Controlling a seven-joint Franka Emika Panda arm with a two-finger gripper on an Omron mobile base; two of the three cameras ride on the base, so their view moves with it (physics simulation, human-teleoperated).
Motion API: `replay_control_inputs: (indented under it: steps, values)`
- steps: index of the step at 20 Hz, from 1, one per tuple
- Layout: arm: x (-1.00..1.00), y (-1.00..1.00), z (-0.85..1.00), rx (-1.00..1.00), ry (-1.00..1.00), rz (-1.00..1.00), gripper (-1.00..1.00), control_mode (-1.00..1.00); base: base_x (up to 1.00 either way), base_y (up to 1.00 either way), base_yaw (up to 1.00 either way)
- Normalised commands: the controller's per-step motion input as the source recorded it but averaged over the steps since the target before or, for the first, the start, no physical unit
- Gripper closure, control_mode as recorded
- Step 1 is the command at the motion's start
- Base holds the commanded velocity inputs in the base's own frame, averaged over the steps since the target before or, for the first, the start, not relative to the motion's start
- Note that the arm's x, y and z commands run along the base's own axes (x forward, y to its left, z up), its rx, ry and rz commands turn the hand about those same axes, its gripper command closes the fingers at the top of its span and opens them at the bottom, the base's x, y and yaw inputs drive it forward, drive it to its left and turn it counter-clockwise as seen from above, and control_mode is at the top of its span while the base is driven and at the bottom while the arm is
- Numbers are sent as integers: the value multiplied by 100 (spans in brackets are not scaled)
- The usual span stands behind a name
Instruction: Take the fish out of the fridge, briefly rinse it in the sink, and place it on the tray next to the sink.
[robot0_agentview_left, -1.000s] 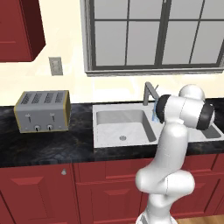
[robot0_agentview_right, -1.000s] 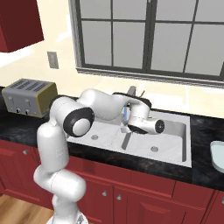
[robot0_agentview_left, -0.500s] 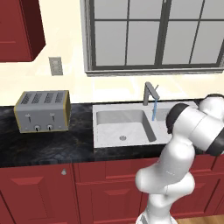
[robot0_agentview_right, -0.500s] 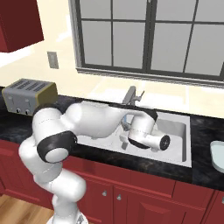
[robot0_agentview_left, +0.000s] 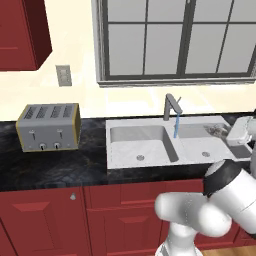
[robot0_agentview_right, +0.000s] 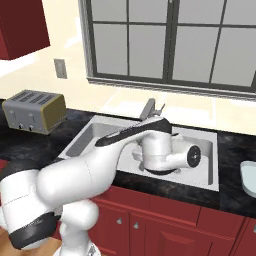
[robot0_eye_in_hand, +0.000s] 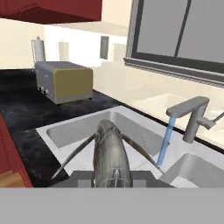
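Hand view, 6 o'clock: fish (robot0_eye_in_hand: 109, 153) pinched between nearly closed fingers (robot0_eye_in_hand: 82, 177), poised above sink (robot0_eye_in_hand: 65, 131). Water stream (robot0_eye_in_hand: 166, 140) at 3 o'clock, falling from faucet (robot0_eye_in_hand: 190, 116). Keep grip firm on slippery body; pass briefly under stream, then carry low toward tray (robot0_agentview_right: 248, 177), avoiding faucet.

Sink (robot0_agentview_left: 150, 131) sat in black countertop (robot0_agentview_left: 60, 165) under window (robot0_agentview_left: 175, 40), double basin, round drain in each. Faucet (robot0_agentview_left: 171, 106) at back between basins, blue water stream (robot0_agentview_left: 176, 127) ran down toward divider. Silver toaster (robot0_agentview_left: 48, 126) on counter left of sink, well apart. Arm's white hand end (robot0_agentview_left: 241, 134) over right basin at frame's right edge, w/ small grey thing (robot0_agentview_left: 216, 130) just left of it, too small to ID. Red cabinets (robot0_agentview_left: 75, 215) below.
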Motion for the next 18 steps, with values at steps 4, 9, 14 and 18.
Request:
replay_control_inputs:
  steps: [4,9,14,18]
  values:
    - [-77,59,2,-36,14,0,100,-100,0,0,0]
    - [-24,94,0,-54,26,0,100,-100,0,0,0]
    - [-6,99,14,-54,29,-3,100,-100,0,0,0]
    - [-3,72,24,-37,15,0,100,-100,0,0,0]
